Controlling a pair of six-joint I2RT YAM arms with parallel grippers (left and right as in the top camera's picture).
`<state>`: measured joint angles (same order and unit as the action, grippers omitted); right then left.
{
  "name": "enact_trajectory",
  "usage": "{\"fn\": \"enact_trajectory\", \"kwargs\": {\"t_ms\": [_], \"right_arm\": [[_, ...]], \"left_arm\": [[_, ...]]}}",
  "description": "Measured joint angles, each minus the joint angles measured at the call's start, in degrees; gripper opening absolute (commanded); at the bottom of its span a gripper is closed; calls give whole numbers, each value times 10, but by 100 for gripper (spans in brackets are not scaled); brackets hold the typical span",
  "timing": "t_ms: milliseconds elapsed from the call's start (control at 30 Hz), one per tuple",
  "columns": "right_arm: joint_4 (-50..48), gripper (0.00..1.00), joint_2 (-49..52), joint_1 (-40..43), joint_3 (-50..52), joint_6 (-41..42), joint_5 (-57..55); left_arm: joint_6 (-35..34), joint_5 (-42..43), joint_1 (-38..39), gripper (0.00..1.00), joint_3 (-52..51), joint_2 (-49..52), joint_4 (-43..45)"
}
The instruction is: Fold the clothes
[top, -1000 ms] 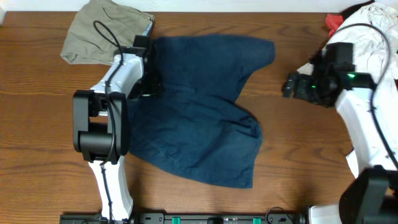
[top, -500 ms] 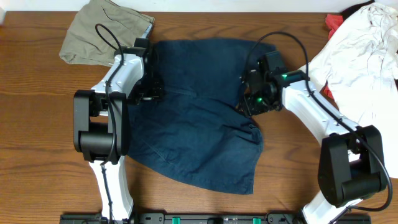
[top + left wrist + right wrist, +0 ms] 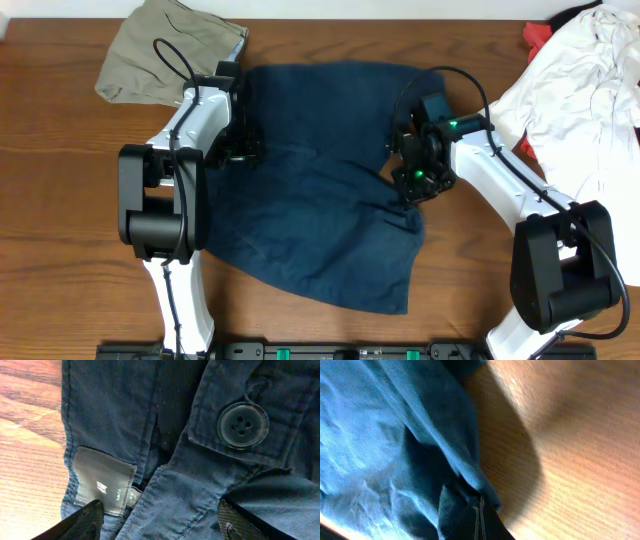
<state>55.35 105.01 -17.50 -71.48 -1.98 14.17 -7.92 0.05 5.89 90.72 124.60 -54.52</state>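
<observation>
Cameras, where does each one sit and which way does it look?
Overhead: above the table, looking straight down at the blue shorts; left arm and right arm show.
Left wrist: on the left arm, facing down at a button and label; left claw tips show.
Right wrist: on the right arm, facing the shorts' edge; right claw shows, closed.
Shared: all see the shorts.

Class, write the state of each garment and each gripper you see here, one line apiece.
navy shorts: spread out, not folded, right edge lifted
khaki garment: folded
white garment: heaped loosely, not folded
left gripper: open, over the navy shorts
right gripper: shut on the navy shorts' edge
</observation>
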Motion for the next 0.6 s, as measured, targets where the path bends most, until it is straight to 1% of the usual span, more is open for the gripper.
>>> {"fn": "enact_trajectory", "kwargs": {"t_ms": [67, 100, 133, 167, 200, 233, 300, 433, 500, 600], "right_arm": [[5, 1, 0, 1, 0, 5, -11], [4, 3, 0, 2, 0, 8, -13], [3, 16, 0, 2, 0, 10, -14], [-2, 38, 0, 2, 0, 15, -11], [-6, 57, 0, 4, 0, 14, -5], [-11, 66, 0, 5, 0, 11, 7], [-12, 68, 0, 6, 0, 5, 24], [-9, 66, 0, 5, 0, -12, 63], [-2, 63, 0, 4, 0, -19, 71], [5, 52, 0, 3, 0, -29, 73]], "left_arm": [[0, 0, 0, 75, 0, 0, 0], [0, 0, 0, 75, 0, 0, 0], [0, 0, 0, 75, 0, 0, 0], [0, 0, 0, 75, 0, 0, 0], [0, 0, 0, 75, 0, 0, 0], [0, 0, 0, 75, 0, 0, 1], [0, 0, 0, 75, 0, 0, 1], [0, 0, 0, 75, 0, 0, 1], [0, 0, 0, 75, 0, 0, 1], [0, 0, 0, 75, 0, 0, 1]]}}
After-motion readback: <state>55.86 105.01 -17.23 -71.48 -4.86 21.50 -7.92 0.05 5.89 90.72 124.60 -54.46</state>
